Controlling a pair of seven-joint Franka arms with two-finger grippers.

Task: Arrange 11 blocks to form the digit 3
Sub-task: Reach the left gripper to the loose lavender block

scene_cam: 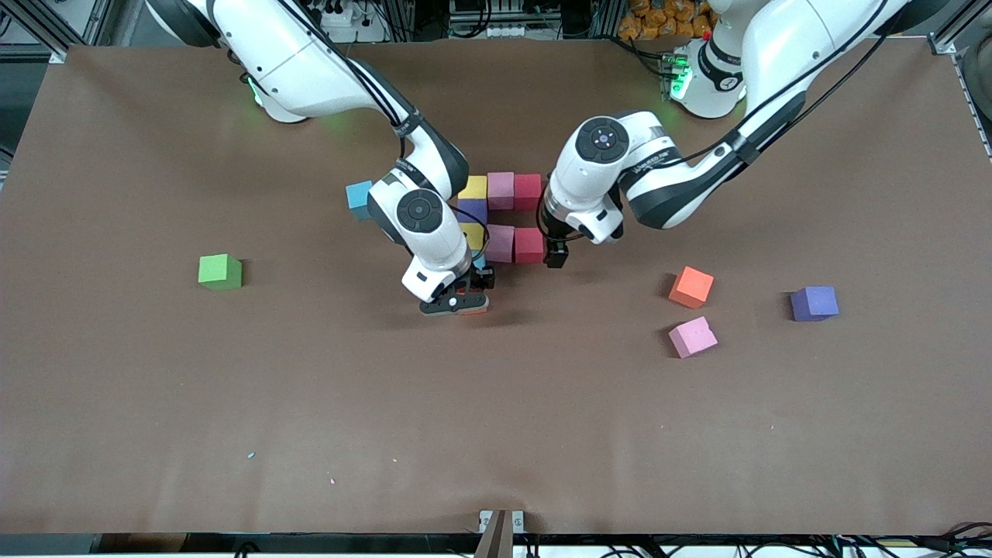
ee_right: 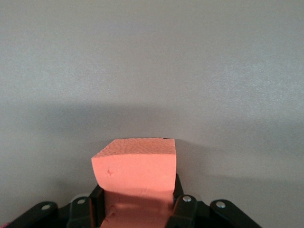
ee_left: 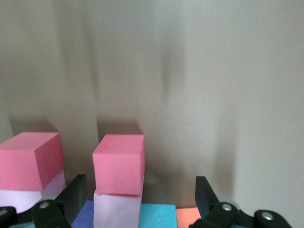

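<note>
Part of the digit 3 lies mid-table: yellow (scene_cam: 473,187), pink (scene_cam: 501,190) and red (scene_cam: 528,191) blocks in a row, purple (scene_cam: 471,211) and yellow (scene_cam: 473,235) down the spine, then pink (scene_cam: 501,242) and red (scene_cam: 528,245). The left wrist view shows a blue block (ee_left: 159,214) next to them. My right gripper (scene_cam: 456,304) is shut on an orange block (ee_right: 135,164), low at the figure's end nearer the camera. My left gripper (scene_cam: 555,256) is open and empty beside the lower red block (ee_left: 118,161). Loose orange (scene_cam: 690,287), pink (scene_cam: 692,336) and purple (scene_cam: 814,303) blocks lie toward the left arm's end.
A green cube (scene_cam: 220,272) sits alone toward the right arm's end. Another blue block (scene_cam: 359,198) shows partly from under the right arm. The brown table (scene_cam: 496,426) is bare nearer the camera.
</note>
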